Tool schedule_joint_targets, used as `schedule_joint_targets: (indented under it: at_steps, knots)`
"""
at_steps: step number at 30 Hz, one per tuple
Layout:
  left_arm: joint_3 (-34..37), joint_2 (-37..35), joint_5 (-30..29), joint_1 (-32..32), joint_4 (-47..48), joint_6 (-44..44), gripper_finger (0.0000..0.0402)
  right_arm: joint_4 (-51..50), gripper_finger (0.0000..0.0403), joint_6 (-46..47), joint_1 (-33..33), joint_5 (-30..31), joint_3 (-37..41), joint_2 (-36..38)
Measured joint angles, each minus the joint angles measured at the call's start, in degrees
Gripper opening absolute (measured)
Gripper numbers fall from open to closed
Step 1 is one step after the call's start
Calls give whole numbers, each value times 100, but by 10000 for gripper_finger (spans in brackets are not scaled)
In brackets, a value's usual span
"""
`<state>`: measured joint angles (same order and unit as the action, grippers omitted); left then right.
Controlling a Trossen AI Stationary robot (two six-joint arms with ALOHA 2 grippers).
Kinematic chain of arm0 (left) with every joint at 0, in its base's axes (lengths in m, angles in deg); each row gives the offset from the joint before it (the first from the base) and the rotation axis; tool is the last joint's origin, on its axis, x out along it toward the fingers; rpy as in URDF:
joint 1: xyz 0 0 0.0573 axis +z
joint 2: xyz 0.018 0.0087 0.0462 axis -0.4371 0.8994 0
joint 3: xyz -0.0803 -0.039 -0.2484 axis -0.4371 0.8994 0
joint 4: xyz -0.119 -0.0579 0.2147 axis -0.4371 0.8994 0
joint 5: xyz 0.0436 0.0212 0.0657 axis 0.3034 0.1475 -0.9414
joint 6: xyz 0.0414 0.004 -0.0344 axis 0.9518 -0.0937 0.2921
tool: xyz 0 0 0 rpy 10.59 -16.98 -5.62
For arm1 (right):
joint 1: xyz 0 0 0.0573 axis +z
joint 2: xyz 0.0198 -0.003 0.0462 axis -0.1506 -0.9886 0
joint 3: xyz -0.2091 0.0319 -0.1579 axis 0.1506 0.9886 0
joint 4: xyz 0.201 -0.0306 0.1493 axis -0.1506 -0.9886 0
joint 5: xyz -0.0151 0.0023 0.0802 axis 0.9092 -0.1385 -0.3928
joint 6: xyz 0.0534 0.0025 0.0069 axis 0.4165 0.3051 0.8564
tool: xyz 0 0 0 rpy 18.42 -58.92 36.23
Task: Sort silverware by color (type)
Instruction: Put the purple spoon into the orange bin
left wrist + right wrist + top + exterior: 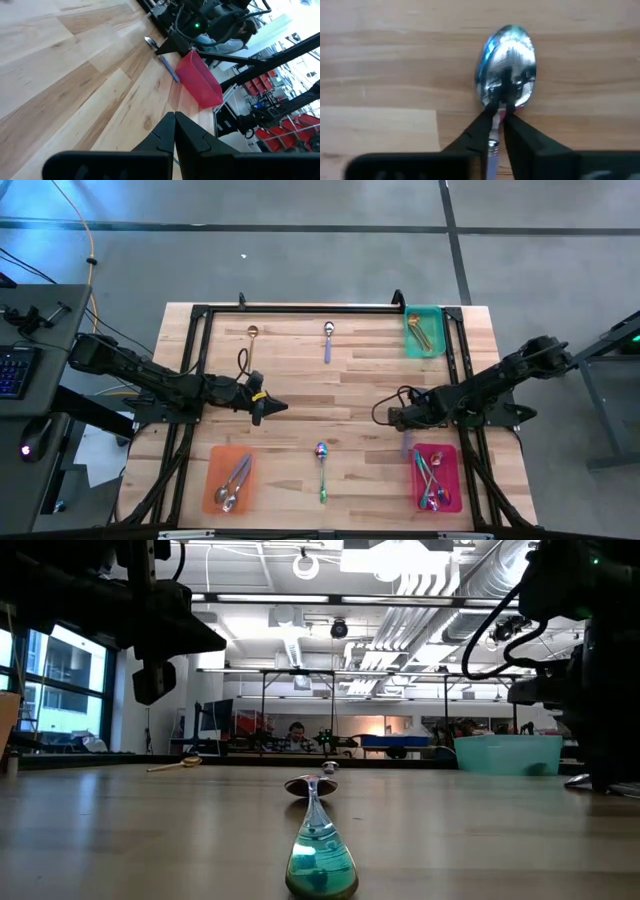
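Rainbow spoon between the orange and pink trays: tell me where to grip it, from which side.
Grip the rainbow spoon mid-handle, straight down from above, fingers across it. It lies flat, and the handle is narrow, the bowl wide and curved. The left end effector is shut and empty; the right end effector is shut on another spoon.

Open wood lies between my left gripper (280, 406) and right gripper (393, 418) — only the rainbow spoon (322, 470) lies below that lane. The pink tray (450, 480) crowds my right side — just beside it.
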<state>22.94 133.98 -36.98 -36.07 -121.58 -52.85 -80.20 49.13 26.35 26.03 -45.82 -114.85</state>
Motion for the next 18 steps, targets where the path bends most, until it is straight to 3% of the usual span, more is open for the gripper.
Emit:
schedule_joint_targets:
  at_steps: [3, 9, 18]
  knots:
    - [0, 60, 0, 44, 0, -72, 1, 121, 9, -326, -1, 60, 0, -4]
    - [0, 266, 56, 76, -293, 42, 27, 1038, 4, -1195, -4, 383, 32, -32]
    - [-101, 697, 420, 17, -874, -509, 70, 4183, 0, -2442, -22, 2143, 40, -42]
